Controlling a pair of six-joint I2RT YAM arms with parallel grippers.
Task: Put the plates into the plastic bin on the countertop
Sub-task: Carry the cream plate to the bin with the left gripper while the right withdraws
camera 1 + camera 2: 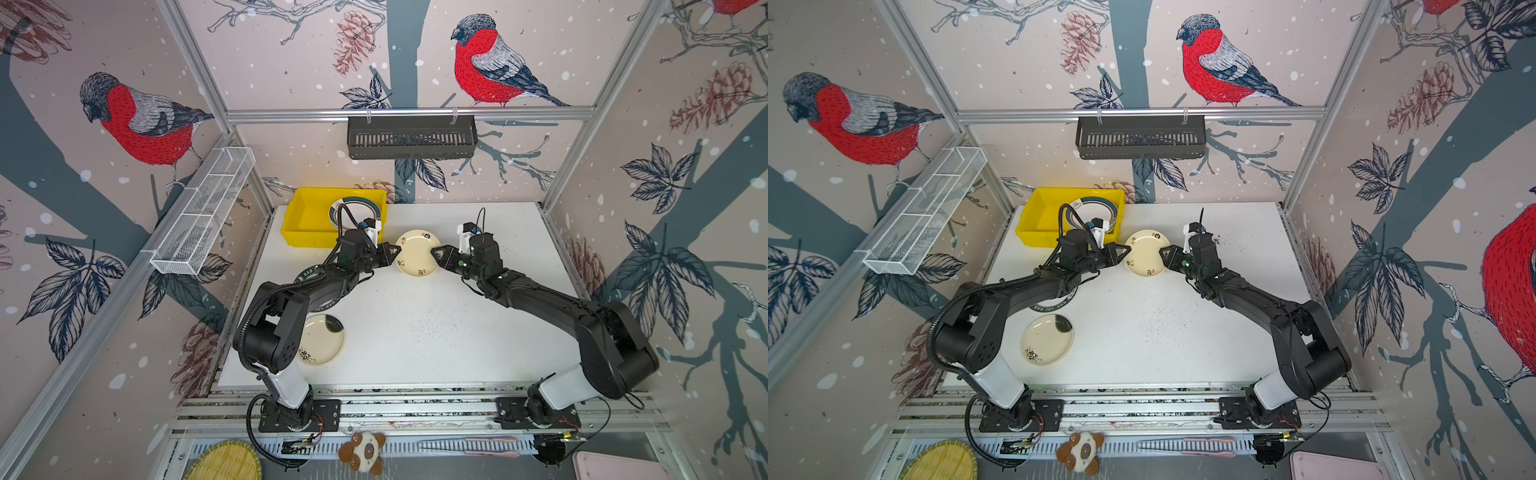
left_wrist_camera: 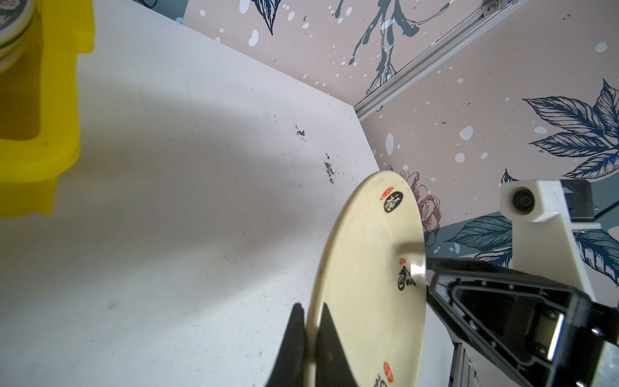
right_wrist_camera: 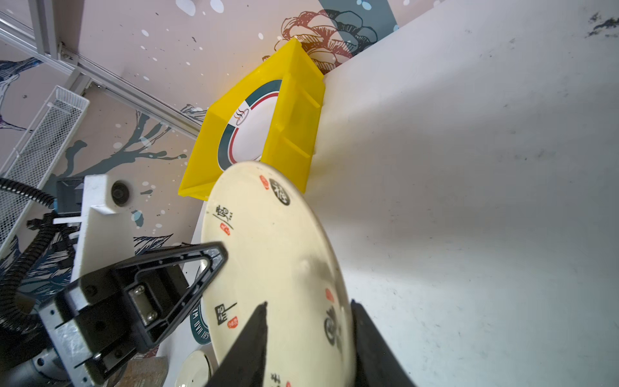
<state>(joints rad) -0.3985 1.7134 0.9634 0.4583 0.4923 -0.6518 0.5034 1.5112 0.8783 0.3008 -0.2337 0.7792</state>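
— So, status on the cream plate (image 1: 417, 253)?

— Hangs between both sets of fingers, apparently clear of the bench (image 1: 415, 332). Left fingers (image 1: 392, 251) clenched on its rim; right fingers (image 1: 437, 252) parted astride the opposite rim, gripping nothing. Reads as a handover.

— Bin (image 1: 307, 239)?

— Just behind the left fingers. Green-rimmed plate (image 1: 361, 202) lies inside; left wrist view hints at more stacked beneath, can't count.

— Left to do?

— This plate first, a short carry from the left fingers' spot. Then blotted plate (image 1: 322, 340), well away from them by the left arm's base, and lettered plate (image 1: 1050, 308), mostly hidden under that arm. Early-to-middle, my guess; three out, bin far from full.
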